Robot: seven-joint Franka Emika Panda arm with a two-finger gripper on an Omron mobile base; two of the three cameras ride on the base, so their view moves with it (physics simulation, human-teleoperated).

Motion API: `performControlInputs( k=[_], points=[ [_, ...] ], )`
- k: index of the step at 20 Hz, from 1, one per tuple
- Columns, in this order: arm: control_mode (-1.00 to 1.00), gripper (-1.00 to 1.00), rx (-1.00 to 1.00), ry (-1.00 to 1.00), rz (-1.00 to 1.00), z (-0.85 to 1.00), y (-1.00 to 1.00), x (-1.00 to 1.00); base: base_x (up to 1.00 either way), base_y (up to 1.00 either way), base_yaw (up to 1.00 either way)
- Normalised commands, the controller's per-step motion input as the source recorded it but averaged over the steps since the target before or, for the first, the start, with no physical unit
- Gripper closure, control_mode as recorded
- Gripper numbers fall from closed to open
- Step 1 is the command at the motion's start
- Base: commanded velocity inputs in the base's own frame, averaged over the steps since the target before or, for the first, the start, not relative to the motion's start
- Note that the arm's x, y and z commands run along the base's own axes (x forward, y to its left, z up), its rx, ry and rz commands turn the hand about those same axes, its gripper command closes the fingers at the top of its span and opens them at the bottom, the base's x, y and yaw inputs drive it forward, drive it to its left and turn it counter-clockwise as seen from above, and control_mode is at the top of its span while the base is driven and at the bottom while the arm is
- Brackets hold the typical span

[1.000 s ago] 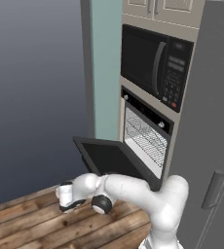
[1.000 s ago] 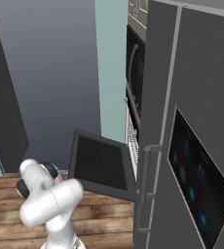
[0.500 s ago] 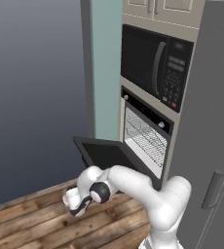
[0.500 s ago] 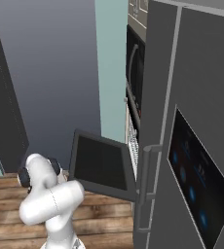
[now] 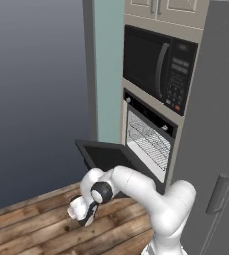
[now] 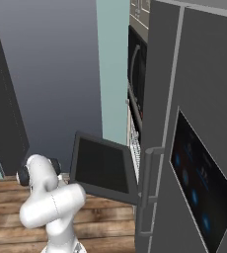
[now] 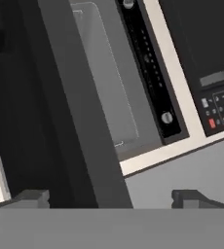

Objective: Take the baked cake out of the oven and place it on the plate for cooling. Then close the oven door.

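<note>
One small knob [image 7: 167, 117] on the oven [image 7: 153, 73] shows up close.

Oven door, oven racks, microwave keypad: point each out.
oven door [image 6: 101, 165], right base view, middle of the open panel's dark window.
oven racks [image 5: 149, 143], left base view, wire grid inside the cavity.
microwave keypad [image 5: 176, 89], left base view, button panel.

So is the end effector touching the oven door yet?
Apart. In the left base view the end effector hangs low over the wood floor, with clear floor between it and the open oven door above and behind it.
</note>
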Motion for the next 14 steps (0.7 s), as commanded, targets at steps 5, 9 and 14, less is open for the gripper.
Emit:
performControlInputs(
  k=[5, 9, 14],
  points=[
    [-1.0, -1.0, -0.55, -0.31, 0.0, 0.32, -0.29, 0.34, 0.0, 0.0, 0.0],
    [-1.0, 1.0, -0.33, -0.05, -0.02, 1.0, -0.94, 0.79, 0.0, 0.0, 0.0],
    [-1.0, 1.0, -0.26, -0.02, 0.0, 1.0, -0.93, 0.93, 0.0, 0.0, 0.0]
  ],
)
